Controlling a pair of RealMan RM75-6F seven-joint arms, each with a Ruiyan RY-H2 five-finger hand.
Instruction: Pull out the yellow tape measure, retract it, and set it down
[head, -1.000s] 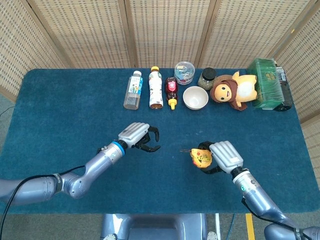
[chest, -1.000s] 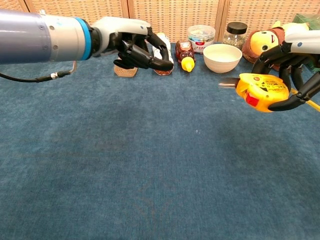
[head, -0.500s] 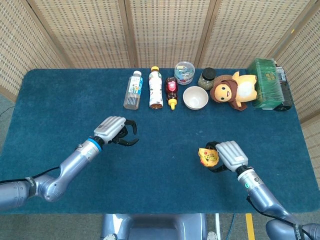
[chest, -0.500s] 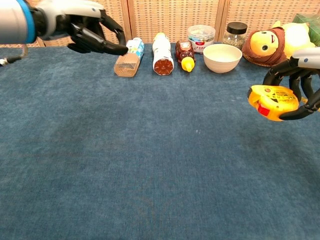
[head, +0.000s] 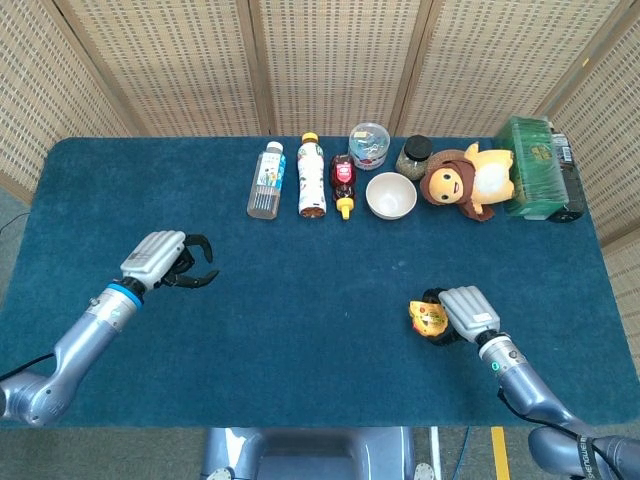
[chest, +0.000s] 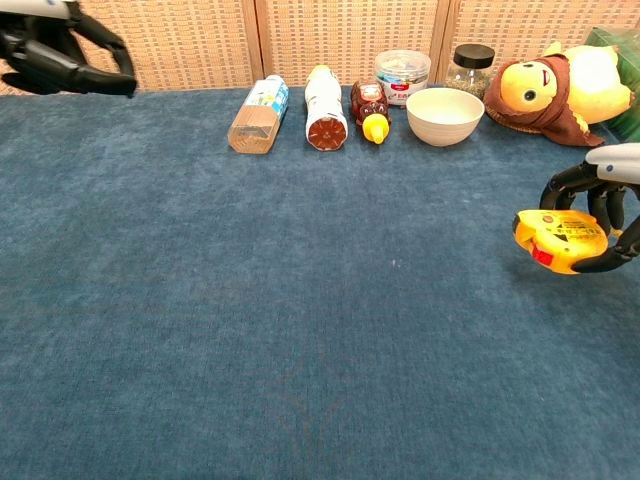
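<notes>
The yellow tape measure (head: 427, 318) (chest: 559, 238), with a red button and no blade showing, is low over the blue table at the right. My right hand (head: 462, 314) (chest: 603, 200) grips it, dark fingers wrapped around its case. My left hand (head: 168, 262) (chest: 58, 55) is far off at the table's left side, holding nothing, with its fingers curled but apart.
Along the back edge are two bottles (head: 267, 180) (head: 312, 176), a small brown bottle (head: 343, 183), a white bowl (head: 391, 195), two jars (head: 369, 145), a plush monkey (head: 465, 180) and a green box (head: 540, 166). The blue cloth (head: 300, 330) lies bare between the hands.
The tape blade's tip, out a second ago, has gone into the case. My right hand moved right and down with the tape measure. My left hand swung away to the left.
</notes>
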